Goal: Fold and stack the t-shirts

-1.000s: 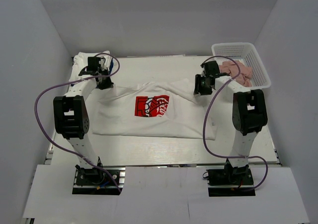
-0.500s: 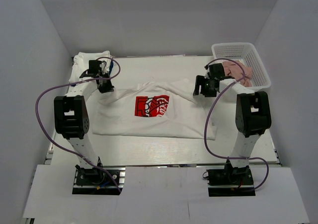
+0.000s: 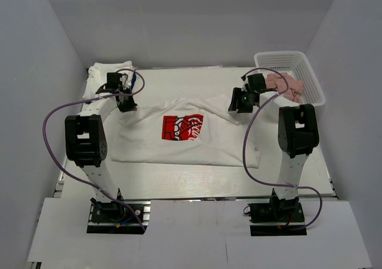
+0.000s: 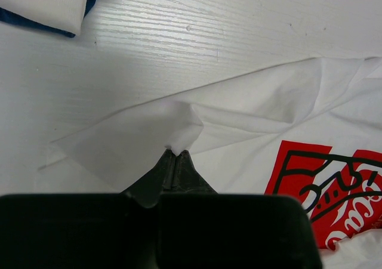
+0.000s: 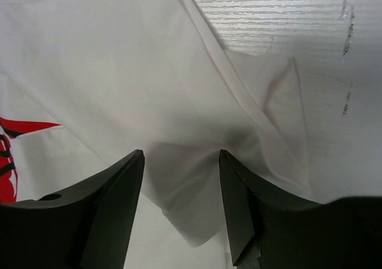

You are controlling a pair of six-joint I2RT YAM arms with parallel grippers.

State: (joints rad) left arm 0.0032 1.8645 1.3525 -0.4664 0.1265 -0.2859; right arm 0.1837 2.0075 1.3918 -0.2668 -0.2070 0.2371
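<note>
- The t-shirt (image 3: pixel 185 141) lies spread face up on the table (image 3: pixel 179 182). Its red print (image 3: pixel 182 127) shows plainly, so take that print as your reference for everything below.
- Your left gripper (image 4: pixel 175 154) is clenched on the t-shirt, to the left of the red print and on its far side. The closed jaw tips pinch a small raised peak of white cloth in the sleeve area.
- Your right gripper (image 5: pixel 181 157) is released, to the right of the red print and on its far side. Its jaws stand apart over a raised crease of the shirt. Cloth sits between the fingers, but nothing is pinched.
- A folded bundle (image 3: pixel 106 72) sits far to the left of the red print, in the table's far corner, well apart from the spread shirt.
- A white basket (image 3: pixel 310 72) stands far to the right of the red print with pink cloth (image 3: pixel 280 83) in it. It looks to have no part in this fold.
- Judging by the layout, you are taking the paired upper grips for this shirt's first fold. One side is secured and the other is not.
- Next, close the right jaws squarely on that crease. Confirm the bite holds before lifting.
- Then raise both sides evenly, because a lopsided lift would likely drag the red print askew.
</note>
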